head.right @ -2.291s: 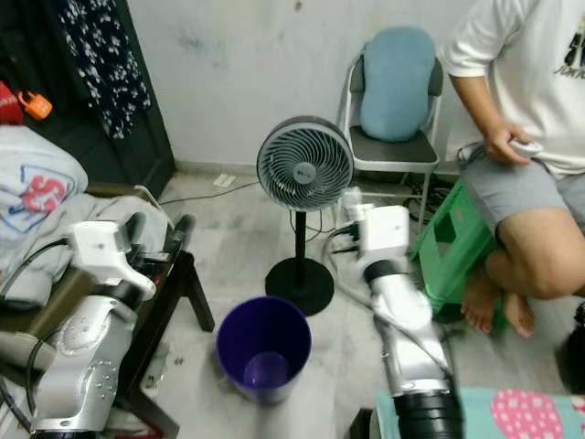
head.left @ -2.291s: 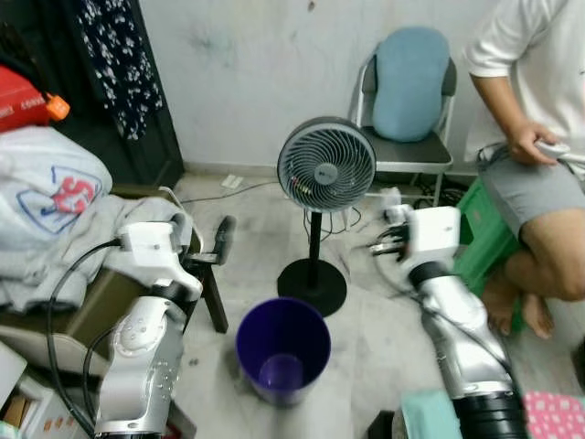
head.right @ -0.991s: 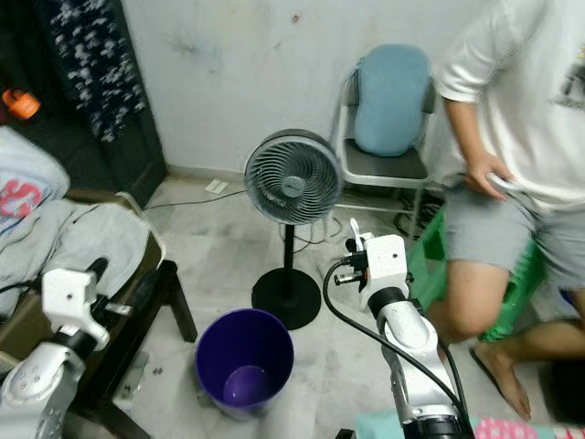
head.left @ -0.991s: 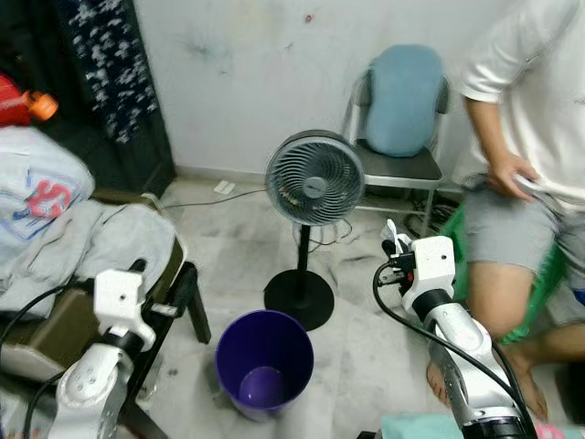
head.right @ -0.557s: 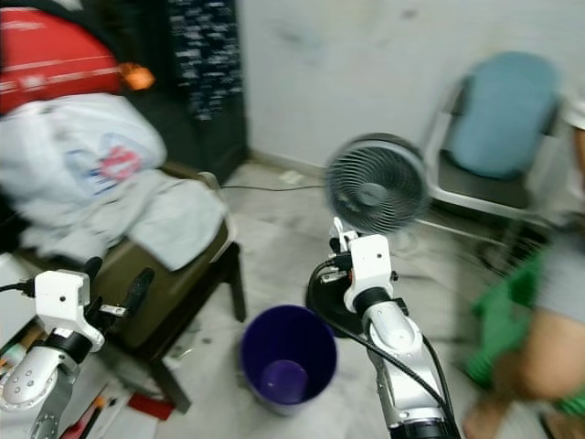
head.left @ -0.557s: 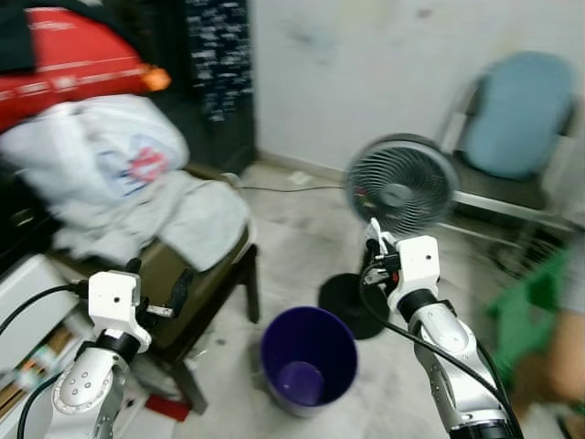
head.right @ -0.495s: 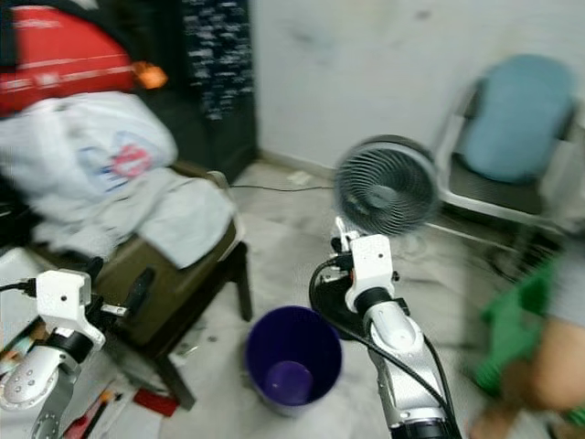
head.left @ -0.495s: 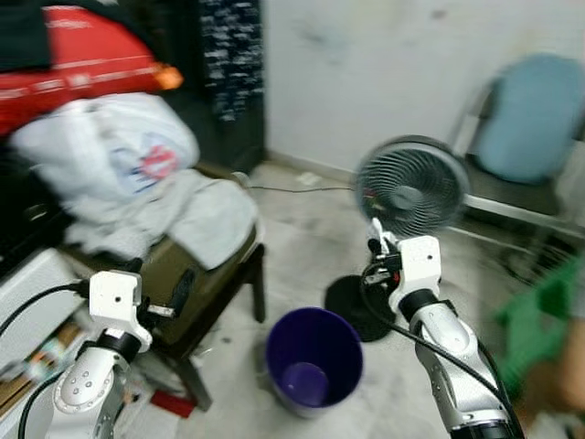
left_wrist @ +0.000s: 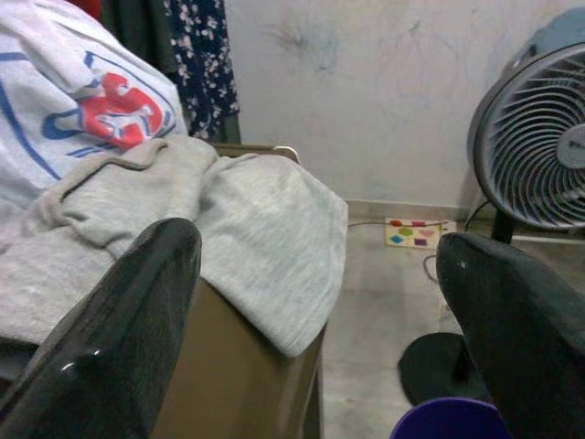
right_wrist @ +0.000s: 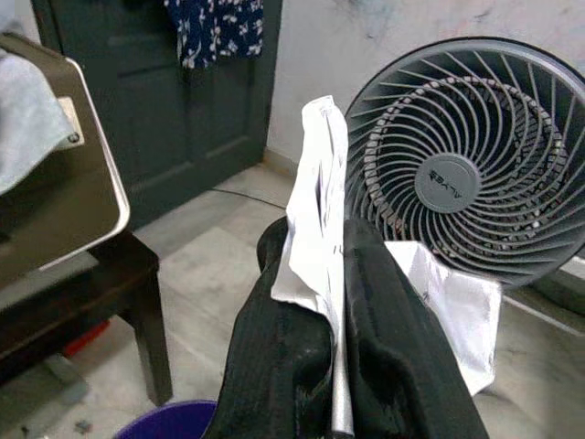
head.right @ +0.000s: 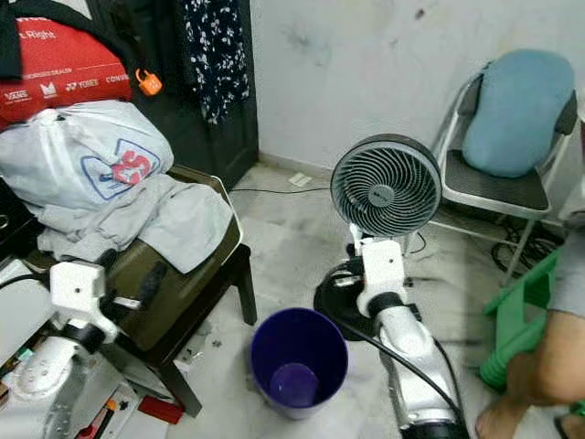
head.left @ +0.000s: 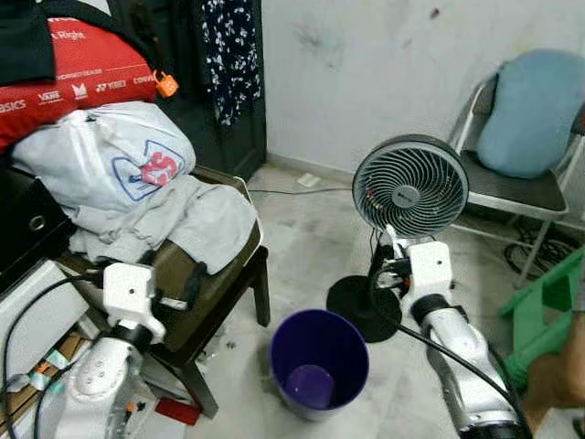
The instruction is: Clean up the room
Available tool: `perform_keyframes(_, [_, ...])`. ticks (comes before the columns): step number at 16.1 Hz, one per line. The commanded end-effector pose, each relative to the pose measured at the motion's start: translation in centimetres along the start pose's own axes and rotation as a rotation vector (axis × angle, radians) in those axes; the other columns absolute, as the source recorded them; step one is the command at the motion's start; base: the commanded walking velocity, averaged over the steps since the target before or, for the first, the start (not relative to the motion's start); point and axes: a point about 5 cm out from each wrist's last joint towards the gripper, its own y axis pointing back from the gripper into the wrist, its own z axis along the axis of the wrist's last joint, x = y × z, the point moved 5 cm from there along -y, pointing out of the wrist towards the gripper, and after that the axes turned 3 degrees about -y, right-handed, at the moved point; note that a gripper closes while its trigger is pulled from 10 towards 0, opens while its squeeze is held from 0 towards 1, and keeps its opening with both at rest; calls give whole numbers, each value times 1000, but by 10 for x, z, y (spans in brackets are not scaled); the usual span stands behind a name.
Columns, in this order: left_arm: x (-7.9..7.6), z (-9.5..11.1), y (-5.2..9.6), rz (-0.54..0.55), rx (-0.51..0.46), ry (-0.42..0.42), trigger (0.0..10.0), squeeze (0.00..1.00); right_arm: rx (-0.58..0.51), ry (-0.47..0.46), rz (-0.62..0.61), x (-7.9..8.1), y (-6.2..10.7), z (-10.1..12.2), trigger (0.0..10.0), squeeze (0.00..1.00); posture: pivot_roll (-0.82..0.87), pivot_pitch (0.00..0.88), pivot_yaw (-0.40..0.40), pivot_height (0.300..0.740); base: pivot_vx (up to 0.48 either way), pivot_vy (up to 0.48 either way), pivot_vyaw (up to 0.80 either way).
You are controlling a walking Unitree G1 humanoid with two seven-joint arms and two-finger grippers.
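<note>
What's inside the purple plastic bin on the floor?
The purple plastic bin looks empty: bare bottom, glossy lighter patch. Its near inner wall is hidden behind the rim. The right gripper pinches white paper.

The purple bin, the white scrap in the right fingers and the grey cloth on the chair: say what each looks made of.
Purple bin: probably plastic, smooth, one even colour with a soft sheen.
White scrap pinched in the right gripper: likely paper, thin, creased, with sharp folded edges.
Grey cloth: soft knit fabric, matt, draping in rounded folds with a stitched hem.
</note>
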Motion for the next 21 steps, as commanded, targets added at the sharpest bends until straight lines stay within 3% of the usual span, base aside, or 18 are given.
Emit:
perform_keyframes(1, [0,3,0,-3,-7,-17,10000,0,-9,2,-8,-1,0,1,10000,0,-29,0,3,740,0,0,800])
perform_keyframes(8, [-6,3,-1,-50,-20,0,10000,0,38,26,-46,-16,6,-17,10000,0,-43,0,5,740,0,0,250])
perform_keyframes(12, [-11,8,-1,-93,-32,-39,10000,0,88,29,-79,-26,13,-36,10000,0,-35,8,24,740,0,0,0])
perform_keyframes(16, [-15,17,8,-164,-43,-93,10000,0,124,42,-96,-33,9,-49,10000,0,5,31,37,740,0,0,0])
perform_keyframes(21, [-11,17,15,-185,-26,-124,10000,0,94,40,-87,-26,2,-45,10000,0,10,33,55,740,0,0,640])
